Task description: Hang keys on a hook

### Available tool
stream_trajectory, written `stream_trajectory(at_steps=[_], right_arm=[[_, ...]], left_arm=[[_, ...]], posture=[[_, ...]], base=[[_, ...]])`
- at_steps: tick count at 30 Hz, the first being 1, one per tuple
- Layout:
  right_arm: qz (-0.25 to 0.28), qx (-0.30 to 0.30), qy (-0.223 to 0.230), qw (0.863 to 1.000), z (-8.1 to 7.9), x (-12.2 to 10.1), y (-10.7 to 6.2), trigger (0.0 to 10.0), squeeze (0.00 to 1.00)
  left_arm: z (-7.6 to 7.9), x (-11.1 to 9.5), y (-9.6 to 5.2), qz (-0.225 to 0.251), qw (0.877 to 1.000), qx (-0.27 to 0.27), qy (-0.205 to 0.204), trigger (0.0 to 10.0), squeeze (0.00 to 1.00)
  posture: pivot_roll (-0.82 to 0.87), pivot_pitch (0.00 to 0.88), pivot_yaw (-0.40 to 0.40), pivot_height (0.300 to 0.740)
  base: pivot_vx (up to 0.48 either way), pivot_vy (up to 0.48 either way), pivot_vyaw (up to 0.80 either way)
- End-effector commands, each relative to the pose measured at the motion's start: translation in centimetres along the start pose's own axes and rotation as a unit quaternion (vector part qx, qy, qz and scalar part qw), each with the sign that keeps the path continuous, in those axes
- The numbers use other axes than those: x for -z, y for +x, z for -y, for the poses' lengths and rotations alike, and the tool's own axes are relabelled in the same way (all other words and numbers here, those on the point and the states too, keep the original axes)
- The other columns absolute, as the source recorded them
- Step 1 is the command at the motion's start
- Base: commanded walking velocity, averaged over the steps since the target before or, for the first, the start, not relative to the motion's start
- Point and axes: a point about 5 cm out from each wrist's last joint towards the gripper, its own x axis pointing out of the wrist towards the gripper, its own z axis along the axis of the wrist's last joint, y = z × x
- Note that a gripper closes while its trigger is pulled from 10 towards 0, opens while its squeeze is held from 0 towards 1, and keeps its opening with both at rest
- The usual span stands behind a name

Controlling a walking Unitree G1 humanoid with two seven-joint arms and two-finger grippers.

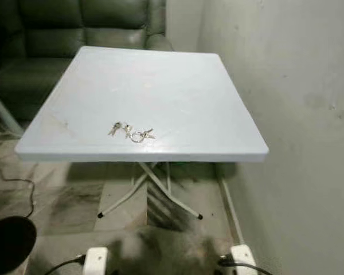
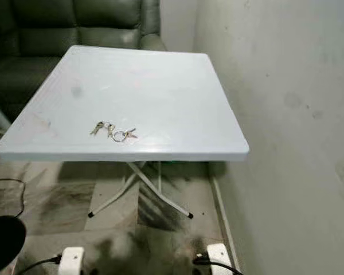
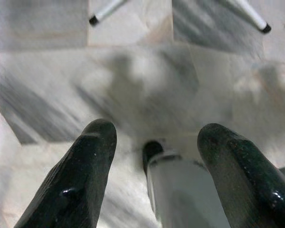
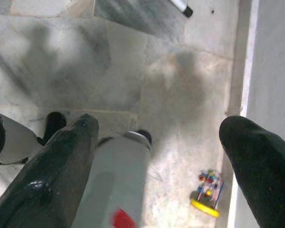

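A bunch of keys [image 1: 132, 132] on a metal ring lies near the front edge of a light blue folding table [image 1: 160, 74]; the keys [image 2: 113, 131] are a little left of the table's middle. My left gripper [image 3: 154, 142] hangs open over the marble floor, pointing down at my own foot. My right gripper [image 4: 159, 126] is also open, hanging low beside the wall with nothing between its fingers. Both grippers are far below the keys.
A dark green sofa [image 1: 63, 34] stands behind the table. A pale wall [image 1: 298, 114] runs along the right. The table's crossed white legs [image 1: 155, 189] stand on marble floor. A black cable [image 1: 17, 189] lies at left. A small colourful object [image 4: 206, 187] sits by the wall base.
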Motion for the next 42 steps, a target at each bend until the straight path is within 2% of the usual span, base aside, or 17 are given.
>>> stream_trajectory(at_steps=[1, 42], right_arm=[[-0.002, 0.010, 0.006, 1.000, 0.57, 0.19, -0.15, 10.0, 0.00], [-0.002, 0.005, 0.008, 1.000, 0.50, 0.20, -0.14, 10.0, 0.00]], left_arm=[[0.66, 0.55, -0.05, -0.010, 1.000, 0.011, 0.003, 10.0, 0.00], [0.80, 0.30, 0.03, -0.007, 1.000, 0.012, -0.002, 10.0, 0.00]], posture=[[-0.11, 0.000, -0.038, 0.724], [-0.11, 0.000, -0.042, 0.724]], base=[[0.000, 0.341, 0.00], [0.000, 0.354, 0.00]])
